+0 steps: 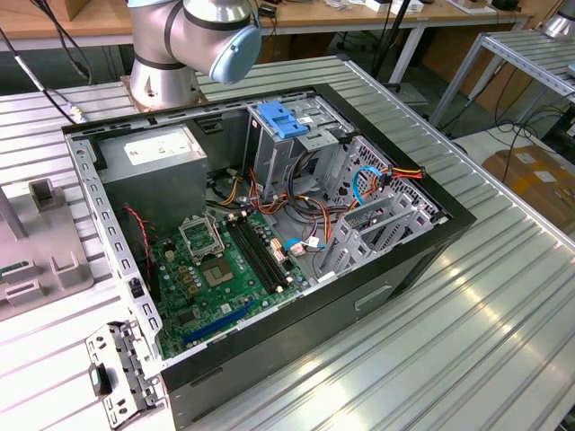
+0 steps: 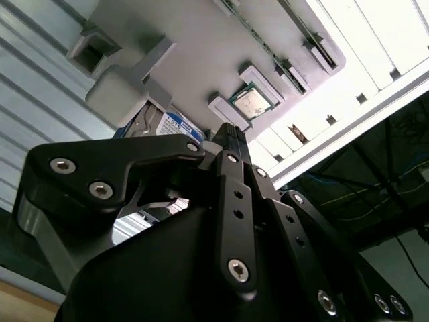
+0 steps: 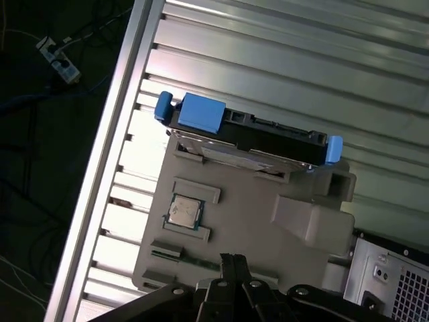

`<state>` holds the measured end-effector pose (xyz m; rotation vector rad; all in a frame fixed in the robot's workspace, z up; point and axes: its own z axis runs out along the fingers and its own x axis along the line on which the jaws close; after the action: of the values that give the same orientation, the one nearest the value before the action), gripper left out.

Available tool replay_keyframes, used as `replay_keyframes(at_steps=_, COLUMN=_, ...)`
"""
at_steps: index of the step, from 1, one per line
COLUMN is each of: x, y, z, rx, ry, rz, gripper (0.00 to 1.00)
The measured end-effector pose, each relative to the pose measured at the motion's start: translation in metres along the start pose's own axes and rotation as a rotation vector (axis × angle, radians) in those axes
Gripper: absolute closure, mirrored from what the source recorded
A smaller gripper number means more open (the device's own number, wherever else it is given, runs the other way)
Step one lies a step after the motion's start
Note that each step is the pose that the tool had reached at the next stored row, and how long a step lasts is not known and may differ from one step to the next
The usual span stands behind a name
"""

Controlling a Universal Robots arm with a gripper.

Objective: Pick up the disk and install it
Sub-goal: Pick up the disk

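Two black fingers of the gripper (image 3: 228, 260) are pressed together with nothing between them, clenched on air. In the first wrist view the frame edge cuts off most of the claw's matte, bolted linkage.

The disk (image 3: 268, 139) stands on its long edge in a slot of the grey moulded fixture (image 3: 221, 191), well apart from the fingertips. It is seen almost edge-on: a dark side, a thin strip of silver face, and blue plastic rails (image 3: 200, 113) capping both ends. In the second wrist view a corner of its white-and-blue label peeps out past a black finger link, and the rest is hidden.

A small square processor chip (image 3: 184, 212) with a dull metal lid lies flat in a pocket of the fixture, between the disk and the gripper. The fixture rests on a ribbed aluminium table (image 3: 301, 60).

In the exterior view the arm's grey and pale-blue joint (image 1: 211, 31) sits at upper centre, cut off by the frame's top edge. The open black computer case (image 1: 395, 260) fills the middle of the frame. Inside it are a green motherboard (image 1: 211, 269), a grey power-supply box (image 1: 148, 171), a light-blue latch piece (image 1: 281, 119) and tangled cables whose ends are hard to trace. Part of the fixture shows at the exterior view's left edge, cropped.
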<state>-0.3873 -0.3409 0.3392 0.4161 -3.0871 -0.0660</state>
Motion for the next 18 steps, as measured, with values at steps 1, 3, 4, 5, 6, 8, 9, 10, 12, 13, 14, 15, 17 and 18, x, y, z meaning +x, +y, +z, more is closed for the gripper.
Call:
replay_keyframes(at_steps=1, x=0.0000, y=0.0000, z=0.0000, rx=0.0001, ry=0.0002, rz=-0.008, gripper=0.89)
replay_keyframes(at_steps=3, x=0.0000, y=0.0000, z=0.0000, rx=0.0005, ry=0.0011, rz=-0.026, gripper=0.89)
replay_keyframes(at_steps=4, x=0.0000, y=0.0000, z=0.0000, rx=0.0007, ry=0.0016, rz=-0.038, gripper=0.89)
replay_keyframes(at_steps=5, x=0.0000, y=0.0000, z=0.0000, rx=0.0009, ry=0.0020, rz=-0.046, gripper=0.89)
replay_keyframes(at_steps=6, x=0.0000, y=0.0000, z=0.0000, rx=0.0011, ry=0.0025, rz=-0.058, gripper=0.89)
replay_keyframes(at_steps=8, x=0.0000, y=0.0000, z=0.0000, rx=0.0017, ry=0.0039, rz=-0.088, gripper=0.89)
replay_keyframes(at_steps=9, x=0.0000, y=0.0000, z=0.0000, rx=0.0021, ry=0.0047, rz=-0.106, gripper=0.89)
replay_keyframes(at_steps=10, x=0.0000, y=0.0000, z=0.0000, rx=0.0024, ry=0.0053, rz=-0.119, gripper=0.89)
replay_keyframes(at_steps=12, x=0.0000, y=0.0000, z=0.0000, rx=0.0027, ry=0.0062, rz=-0.138, gripper=0.89)
replay_keyframes(at_steps=13, x=0.0000, y=0.0000, z=0.0000, rx=0.0029, ry=0.0066, rz=-0.148, gripper=0.89)
replay_keyframes(at_steps=14, x=0.0000, y=0.0000, z=0.0000, rx=0.0034, ry=0.0077, rz=-0.171, gripper=0.89)
replay_keyframes(at_steps=15, x=0.0000, y=0.0000, z=0.0000, rx=0.0036, ry=0.0082, rz=-0.181, gripper=0.89)
replay_keyframes(at_steps=17, x=0.0000, y=0.0000, z=0.0000, rx=0.0040, ry=0.0091, rz=-0.201, gripper=0.89)
replay_keyframes(at_steps=18, x=0.0000, y=0.0000, z=0.0000, rx=0.0042, ry=0.0096, rz=-0.212, gripper=0.89)
